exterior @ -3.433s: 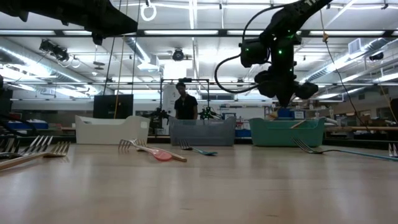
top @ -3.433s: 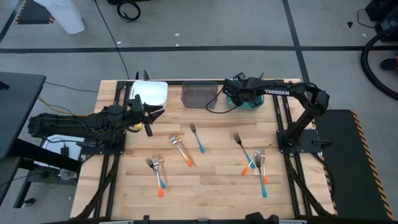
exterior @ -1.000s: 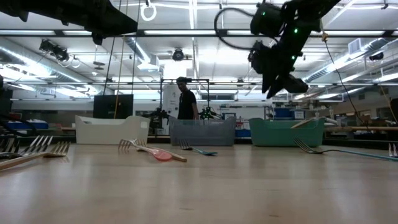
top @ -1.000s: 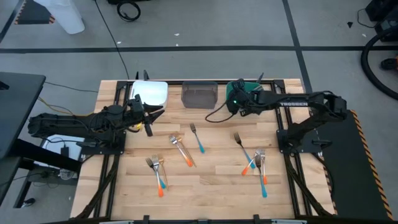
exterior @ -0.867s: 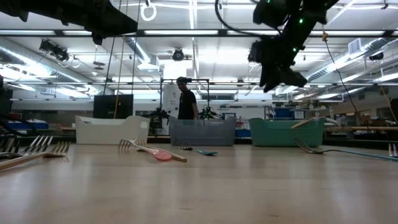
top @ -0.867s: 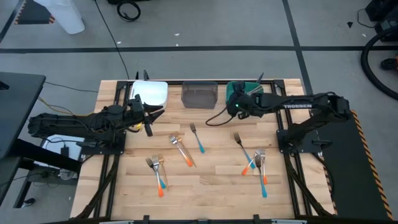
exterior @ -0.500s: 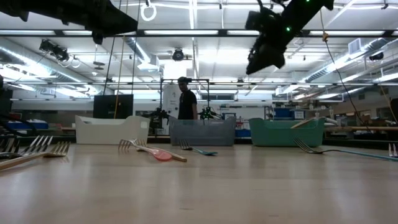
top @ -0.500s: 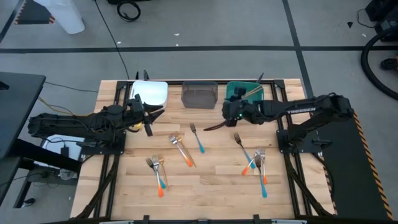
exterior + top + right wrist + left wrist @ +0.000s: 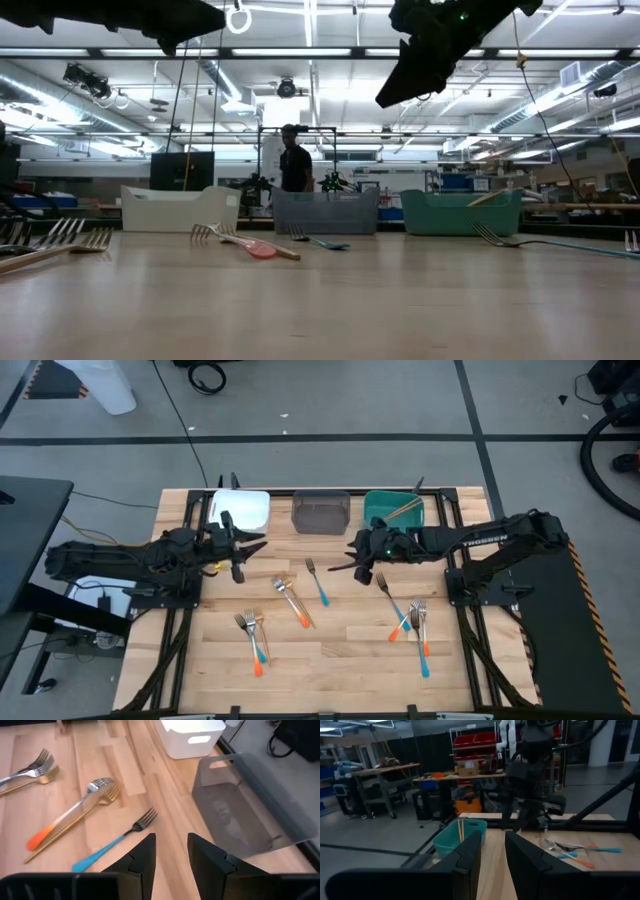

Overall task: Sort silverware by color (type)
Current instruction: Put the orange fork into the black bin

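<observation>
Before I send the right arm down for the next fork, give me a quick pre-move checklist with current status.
1. Right gripper empty, fingers apart: ok.
2. Target in sight: blue-handled fork lies alone on the wood just ahead of the right gripper: ok.
3. Neighbours clear of it: the orange-handled fork and gold fork lie together nearby, not touching the blue one: ok.
4. Left gripper out of the way, near the white bin: ok.
5. Teal bin reachable, already holding a gold piece: ok.
6. Grey bin contents: none.
</observation>
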{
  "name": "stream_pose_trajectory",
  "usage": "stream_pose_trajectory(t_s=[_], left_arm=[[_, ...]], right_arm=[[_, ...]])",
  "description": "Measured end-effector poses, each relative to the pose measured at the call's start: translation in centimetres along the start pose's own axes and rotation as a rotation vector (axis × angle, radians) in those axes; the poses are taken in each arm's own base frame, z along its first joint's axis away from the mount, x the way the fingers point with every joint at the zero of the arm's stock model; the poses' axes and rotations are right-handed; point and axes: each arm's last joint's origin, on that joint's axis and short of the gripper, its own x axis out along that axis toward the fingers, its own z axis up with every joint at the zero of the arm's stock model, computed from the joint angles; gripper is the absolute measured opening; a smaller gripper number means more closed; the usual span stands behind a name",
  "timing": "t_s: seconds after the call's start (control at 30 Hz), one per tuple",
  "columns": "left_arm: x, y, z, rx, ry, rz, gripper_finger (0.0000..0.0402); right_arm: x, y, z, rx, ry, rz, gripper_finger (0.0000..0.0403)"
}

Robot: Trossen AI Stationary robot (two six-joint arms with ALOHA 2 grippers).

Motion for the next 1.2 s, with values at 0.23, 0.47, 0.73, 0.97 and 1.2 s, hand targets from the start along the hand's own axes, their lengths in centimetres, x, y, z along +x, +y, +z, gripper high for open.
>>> stream_pose_trajectory(t_s=[0.23, 0.47, 0.73, 0.97, 1.2], left_arm=[[2.2, -0.5, -0.1, -0.046, -0.077, 0.011, 0.0096], [4.0, -0.9, -1.2, -0.067, -0.063, 0.06, 0.0096], [4.5, -0.9, -2.4, -0.148, 0.017, 0.143, 0.0096], [4.5, -1.0, -3.1, -0.213, 0.082, 0.147, 0.0096], [4.4, -1.1, -3.8, -0.26, 0.148, 0.149, 0.0096]], right_arm=[[-0.2, 0.6, -0.5, 0.01, 0.034, 0.003, 0.0123], [0.3, 1.1, -2.4, 0.01, 0.072, 0.006, 0.0123], [1.0, 2.0, -4.3, 0.027, 0.021, 0.039, 0.0123], [1.5, 2.8, -6.0, 0.048, -0.082, 0.09, 0.0123], [1.5, 3.4, -7.7, 0.121, -0.152, 0.14, 0.0123]])
